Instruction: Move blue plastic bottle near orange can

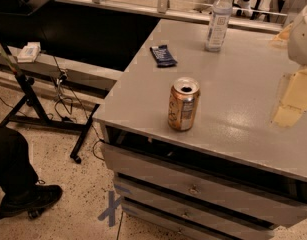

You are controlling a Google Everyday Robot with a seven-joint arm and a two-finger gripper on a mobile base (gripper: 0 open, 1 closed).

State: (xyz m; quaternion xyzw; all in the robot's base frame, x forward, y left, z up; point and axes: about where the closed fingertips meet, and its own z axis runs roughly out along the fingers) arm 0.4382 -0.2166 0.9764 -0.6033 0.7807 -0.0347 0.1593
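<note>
The blue plastic bottle (219,19), clear with a white cap and a pale label, stands upright at the far side of the grey table (243,84). The orange can (183,104), orange-gold with an open silver top, stands upright near the table's front edge, well apart from the bottle. A white rounded part of my arm (302,34) shows at the right edge, to the right of the bottle. My gripper itself is partly in view.
A flat dark blue snack wrapper (163,55) lies on the table's left side, between bottle and can. My gripper's pale yellow fingers show over the table's right side. Drawers (193,189) sit below the front edge. A black stand (28,94) and a person's shoe (30,199) are at left.
</note>
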